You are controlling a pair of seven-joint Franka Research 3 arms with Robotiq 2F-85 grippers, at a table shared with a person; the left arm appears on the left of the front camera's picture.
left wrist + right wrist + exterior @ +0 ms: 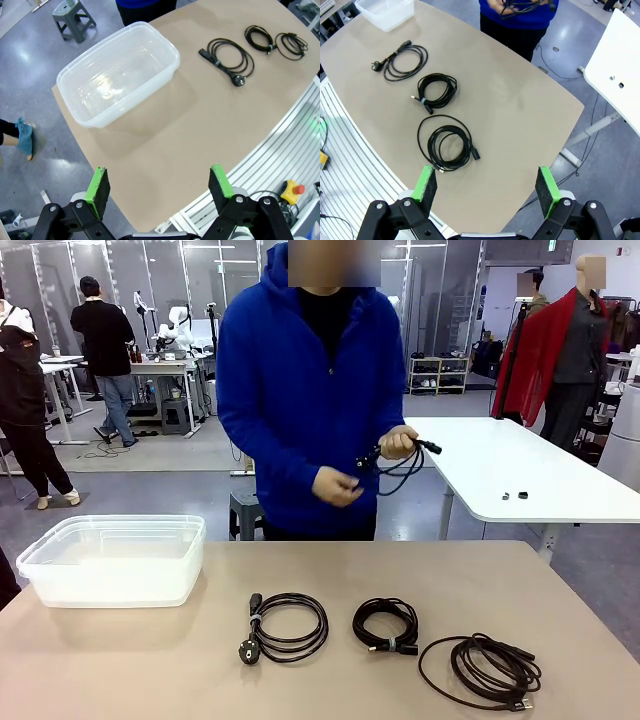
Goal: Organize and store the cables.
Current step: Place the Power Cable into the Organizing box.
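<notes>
Tan laminate covers the worktop, and three of the cables lie on it in a loose row across its near-right part. Farthest left of the three is the plug cable, wound in an open ring with a round wall plug at its near-left end. Just right of it sits the small coil, wound tighter and bound at one spot. Nearest the right edge, and closest to the robot, lies the wide coil, its loops spread loosely. None of the three touches another.

A fourth cable is off the worktop, held in front of the chest of the person standing at the far side. The person's raised hand grips a bunch of it, with a plug end sticking out to the right and a loop hanging below. The person's lower hand is just beside it.

A clear plastic tub stands on the far-left part of the worktop, well apart from the coils.

The left robot hand hangs above the near-left edge of the worktop. Its green-padded fingers are spread wide with nothing between them, and the tub lies beyond it. The right robot hand hangs above the near-right edge, its fingers just as wide apart and holding nothing. The wide coil lies a little beyond its fingertips.
</notes>
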